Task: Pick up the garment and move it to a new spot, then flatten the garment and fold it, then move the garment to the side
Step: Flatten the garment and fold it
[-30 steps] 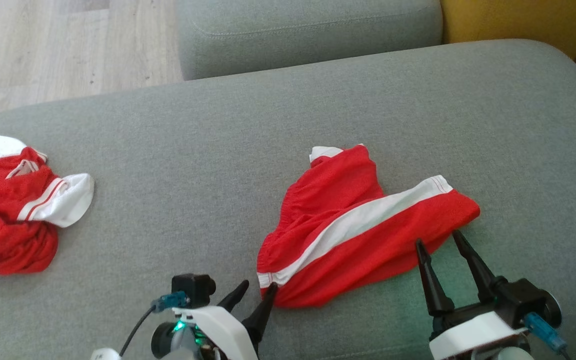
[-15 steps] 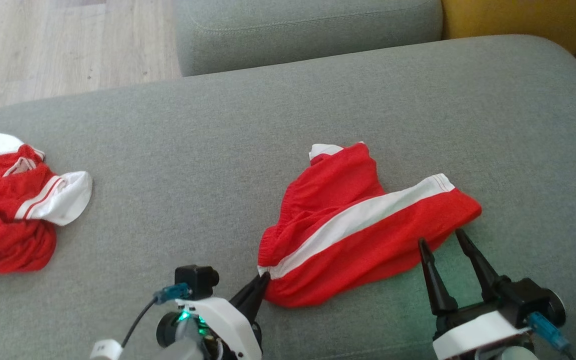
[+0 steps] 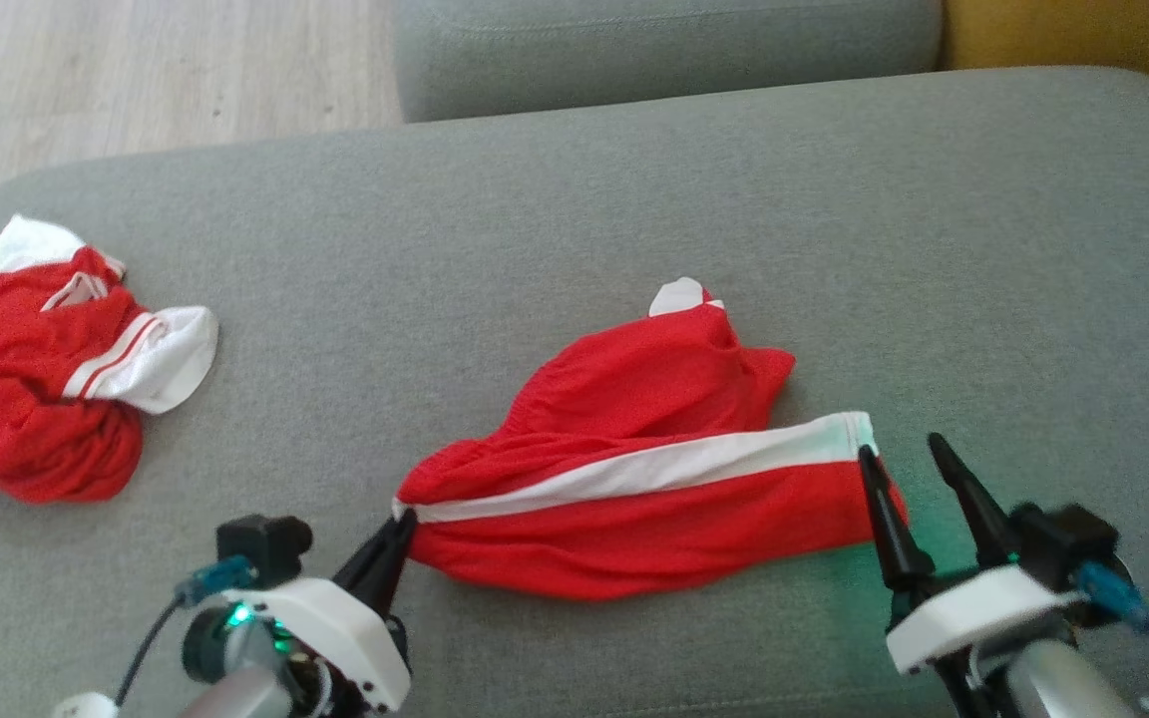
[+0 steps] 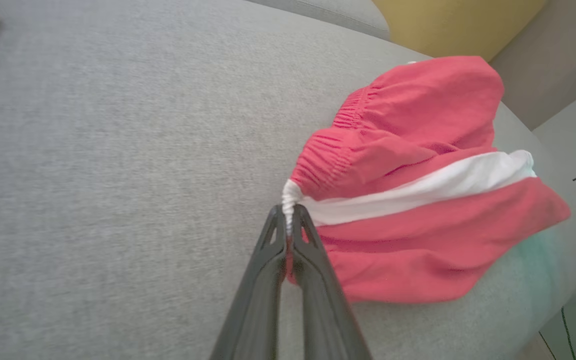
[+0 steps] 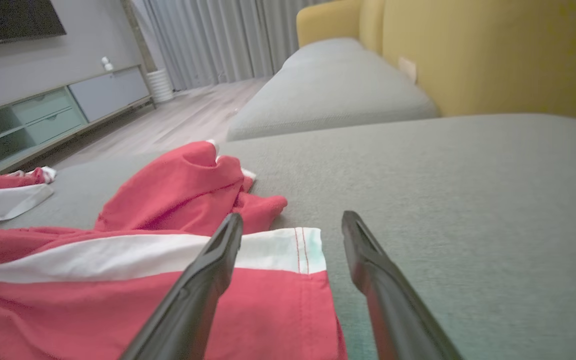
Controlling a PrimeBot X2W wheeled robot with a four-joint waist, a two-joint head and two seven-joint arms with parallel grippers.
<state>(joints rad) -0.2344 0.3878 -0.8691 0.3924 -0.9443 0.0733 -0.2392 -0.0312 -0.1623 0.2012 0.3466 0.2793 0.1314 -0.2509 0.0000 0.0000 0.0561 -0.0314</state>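
Two pincers work one pair of red shorts. The shorts lie drawn out lengthwise on the grey sofa cushion, with a white stripe running from end to end.

State of the left pincer: clenched on the gathered waistband corner of the shorts, where the stripe ends. The cloth bunches into a small white knot between the fingers.

State of the right pincer: released, jaws spread, straddling the hem corner at the opposite end of the shorts. One finger sits over fabric, the other over bare cushion. Contact with the cloth cannot be confirmed.

A second red-and-white heap lies well apart from the shorts, beyond the waistband end.

Handling: the fabric appears thin, light and limp. Expect it to sag and fold on itself wherever unsupported; it offers no stiffness for pushing. The elastic waistband is judged the firmest hold, the stitched hem the next best. Holding both ends on the stripe line should keep the cloth taut for flattening. A shallow pinch on a single layer is likely to slip.
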